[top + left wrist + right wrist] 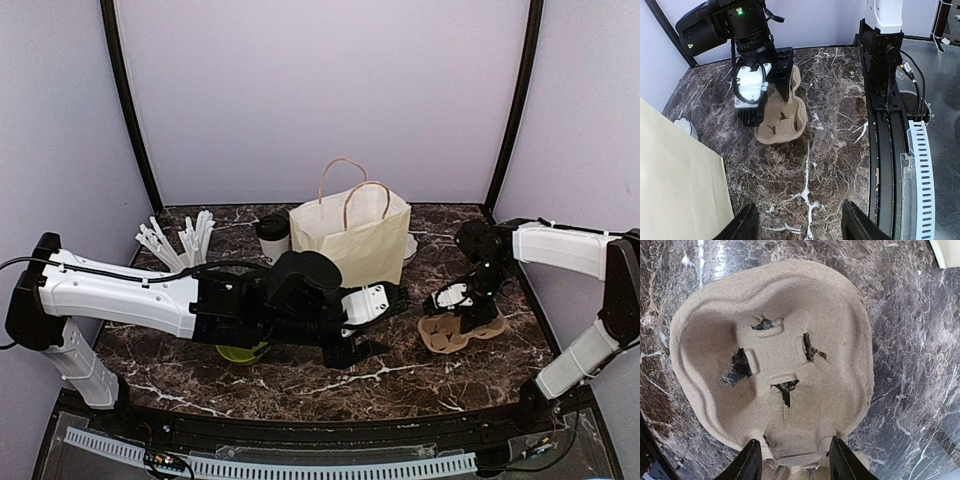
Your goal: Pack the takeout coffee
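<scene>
Right end effector (795, 460), pointing down, straddles carrier (790, 315) — grip unclear; left end effector (797, 222) spread, empty.

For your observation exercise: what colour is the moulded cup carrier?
Light tan; the cup carrier shows best in the right wrist view.

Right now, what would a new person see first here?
A tall cream paper bag stands at the middle back of the marble table. On the right, the right tool is down at a brown cardboard cup carrier. A black-lidded white cup stands just left of the bag.
</scene>
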You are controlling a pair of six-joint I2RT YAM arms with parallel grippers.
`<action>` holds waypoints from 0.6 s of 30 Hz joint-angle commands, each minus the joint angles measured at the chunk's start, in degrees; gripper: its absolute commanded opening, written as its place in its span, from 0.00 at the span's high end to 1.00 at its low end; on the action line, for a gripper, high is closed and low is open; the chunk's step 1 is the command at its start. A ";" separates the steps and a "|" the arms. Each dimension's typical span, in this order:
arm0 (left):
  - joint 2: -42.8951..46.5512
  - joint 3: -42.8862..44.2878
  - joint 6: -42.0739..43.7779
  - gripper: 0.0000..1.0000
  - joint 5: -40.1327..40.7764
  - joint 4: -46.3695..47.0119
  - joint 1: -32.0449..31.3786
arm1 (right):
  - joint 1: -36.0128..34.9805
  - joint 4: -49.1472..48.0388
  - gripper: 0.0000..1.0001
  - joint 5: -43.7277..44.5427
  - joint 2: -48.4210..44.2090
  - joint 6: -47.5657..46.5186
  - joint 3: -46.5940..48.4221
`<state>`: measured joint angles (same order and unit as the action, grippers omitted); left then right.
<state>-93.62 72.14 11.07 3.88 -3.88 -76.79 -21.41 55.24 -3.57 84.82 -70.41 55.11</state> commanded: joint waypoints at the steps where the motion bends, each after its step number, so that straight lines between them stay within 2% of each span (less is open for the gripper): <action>1: 3.04 -1.38 -1.20 0.41 1.27 1.07 -0.29 | -0.93 -0.66 0.55 0.77 0.95 0.36 -0.81; 9: 2.89 -2.26 -1.22 0.41 2.22 1.32 -0.29 | -1.18 -0.10 0.58 1.19 1.63 0.70 -0.88; 18: 3.49 -2.35 -1.04 0.41 2.57 1.10 -0.28 | -1.18 -0.02 0.69 1.20 2.29 1.91 -0.62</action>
<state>-93.60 70.67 10.24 5.67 -3.46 -76.79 -22.13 55.24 -2.55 86.70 -69.43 54.70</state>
